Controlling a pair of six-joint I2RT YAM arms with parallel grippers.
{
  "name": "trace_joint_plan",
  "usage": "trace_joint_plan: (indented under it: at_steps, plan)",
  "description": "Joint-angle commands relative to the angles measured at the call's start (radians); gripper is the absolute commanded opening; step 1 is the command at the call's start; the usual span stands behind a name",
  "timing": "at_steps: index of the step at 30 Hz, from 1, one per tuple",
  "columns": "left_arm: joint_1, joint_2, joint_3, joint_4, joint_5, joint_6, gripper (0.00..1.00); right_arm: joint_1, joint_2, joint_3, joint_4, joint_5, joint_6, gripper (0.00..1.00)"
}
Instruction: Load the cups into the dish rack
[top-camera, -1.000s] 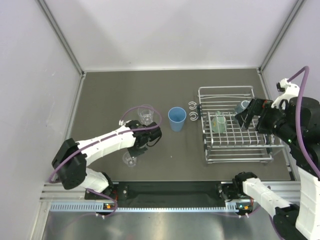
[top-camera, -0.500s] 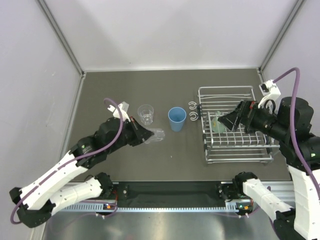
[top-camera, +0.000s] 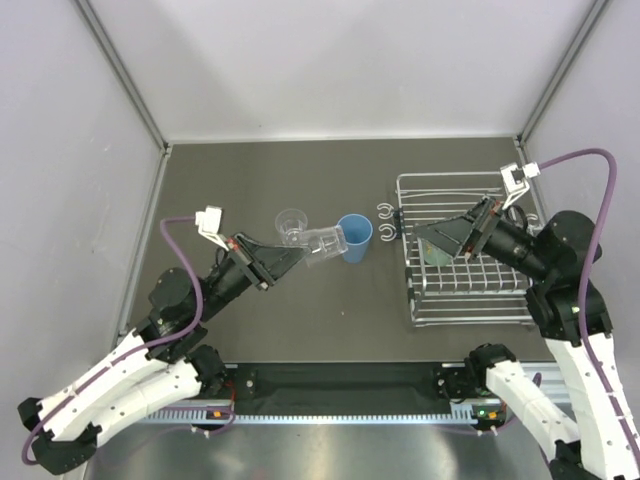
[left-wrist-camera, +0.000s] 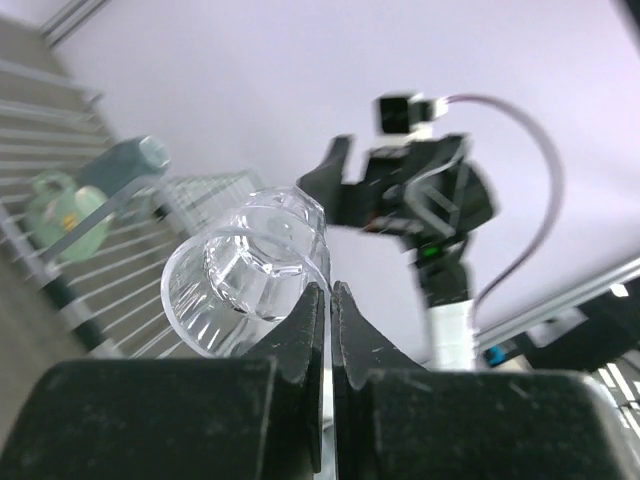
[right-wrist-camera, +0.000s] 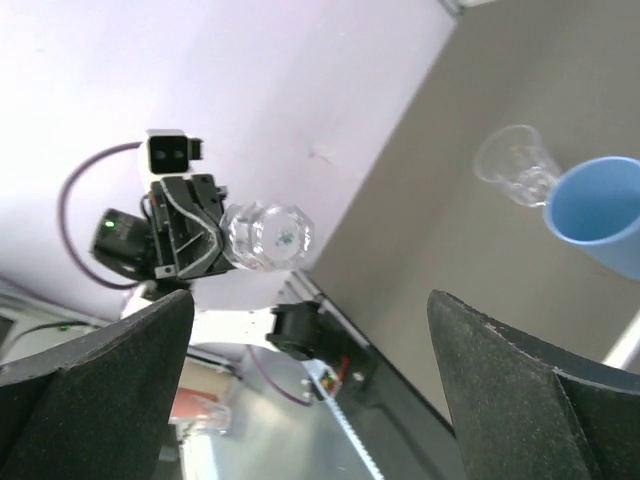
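Left hand (top-camera: 292, 257) is clenched on the larger clear tumbler (top-camera: 325, 245), holding it tipped sideways above the tabletop (top-camera: 230, 180), well short of the dish rack (top-camera: 470, 321). Right hand (top-camera: 437, 238) hovers over the rack, spread wide, holding nothing. Inside sit the pale mug (left-wrist-camera: 62, 212) and the teal mug (left-wrist-camera: 122, 166). Blue tumbler (top-camera: 353, 238) and smaller clear tumbler (top-camera: 291, 228) wait on the tabletop, so I make it three of five to go.

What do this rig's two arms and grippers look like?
Both the left arm and the right arm have white shells with black joints. Each carries a looping purple cable that runs to a small white camera block at the wrist. The left gripper and the right gripper are black and wedge-shaped.
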Motion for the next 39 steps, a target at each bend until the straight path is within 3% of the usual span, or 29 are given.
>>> trace_joint_plan:
  at_steps: [1,4,8,16,26,39]
  plan:
    - [0.0,-0.019,-0.04,0.316,-0.027,-0.077,0.0,0.055,-0.029,-0.057,0.318,-0.008,0.181,1.0]
    - [0.0,-0.011,-0.055,0.385,-0.03,-0.105,0.0,0.17,0.008,-0.082,0.331,0.07,0.17,1.0]
    - [0.002,-0.011,-0.067,0.424,-0.045,-0.13,0.0,0.447,0.071,-0.06,0.339,0.301,0.097,1.0]
    - [0.002,-0.044,-0.115,0.457,-0.096,-0.183,0.0,0.784,0.252,-0.017,0.49,0.572,0.018,1.0]
    - [0.002,-0.076,-0.12,0.444,-0.098,-0.179,0.0,0.878,0.278,-0.036,0.651,0.784,-0.018,0.98]
    - [0.002,-0.08,-0.149,0.477,-0.09,-0.202,0.0,0.896,0.325,-0.031,0.771,0.848,-0.025,0.9]
